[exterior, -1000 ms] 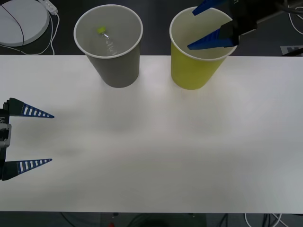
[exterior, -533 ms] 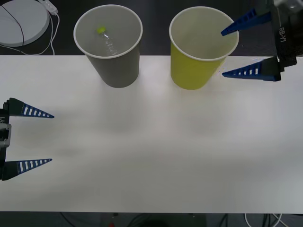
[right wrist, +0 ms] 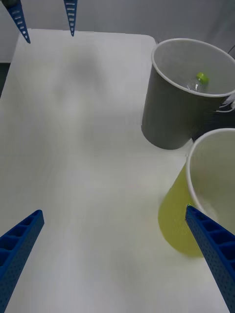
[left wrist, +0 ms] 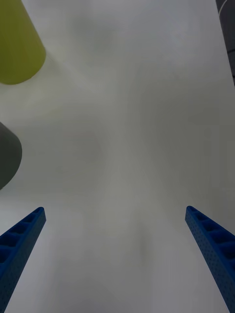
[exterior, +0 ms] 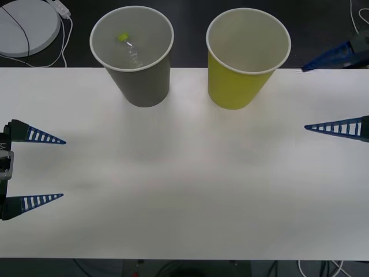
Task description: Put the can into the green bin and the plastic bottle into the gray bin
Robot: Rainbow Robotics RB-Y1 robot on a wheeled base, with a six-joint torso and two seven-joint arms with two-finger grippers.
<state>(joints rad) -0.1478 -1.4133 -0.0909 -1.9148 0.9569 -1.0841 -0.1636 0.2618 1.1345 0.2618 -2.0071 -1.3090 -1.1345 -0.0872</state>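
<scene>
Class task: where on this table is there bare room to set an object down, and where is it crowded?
Free: the white table between the open left claw and open right claw, in front of the bins. Crowded: the far edge, where the gray bin and green bin stand.

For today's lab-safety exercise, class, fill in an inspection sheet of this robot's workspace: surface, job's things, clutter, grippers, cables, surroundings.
Surface: white table, bare in front of the cups.
Job's things: gray bin upright at the table's far edge, with the plastic bottle inside, lime cap showing; green bin upright beside it, on the robot's right; its contents cannot be told; no can seen.
Clutter: nothing seen on the table.
Grippers: left gripper open, well above the table's left edge; right gripper open, at the right edge, apart from the green bin.
Cables: white cable beyond the table.
Surroundings: white round disc on dark floor, far left.
</scene>
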